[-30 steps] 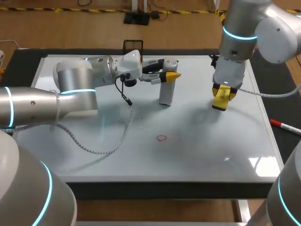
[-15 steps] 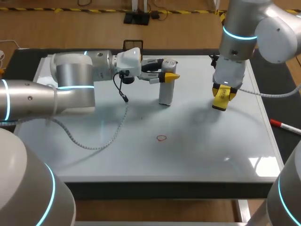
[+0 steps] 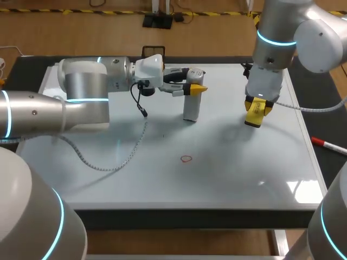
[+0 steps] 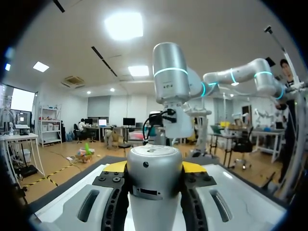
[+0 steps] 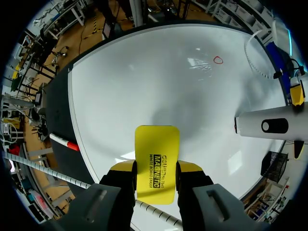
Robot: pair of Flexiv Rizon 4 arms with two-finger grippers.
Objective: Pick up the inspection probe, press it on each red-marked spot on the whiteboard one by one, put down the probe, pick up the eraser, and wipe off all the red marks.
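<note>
Red mark (image 3: 186, 159): only one small red loop that I can spot, around the middle of the whiteboard (image 3: 244, 179) and well apart from both tools.

Inspection probe (image 3: 192, 104): silver cylinder, upright on the far half of the board. Its base looks to be touching the surface.

Left gripper (image 3: 195, 81): comes in sideways and is clamped on the probe's upper part, one yellow tip on each side.

Eraser (image 3: 257, 115): yellow block pinched between both fingers of the right gripper (image 5: 156, 167), low over the board's far right. It isn't touching.

Step, my guess: the probe is being parked and the wipe comes next.

Doing it well: I'd let go only once the probe stands steady, then back the left arm straight off so it doesn't tip. I'd bring the eraser down flat on the loop with even pressure and stroke right across it, staying clear of the probe.

Writing: black print on the eraser's face, which I'm not reading out. There's a tiny mark on the probe's cap, too small to make out.

Off to the side: a red-and-white pen (image 3: 328, 145) on the dark surface just beside the board's right edge.
</note>
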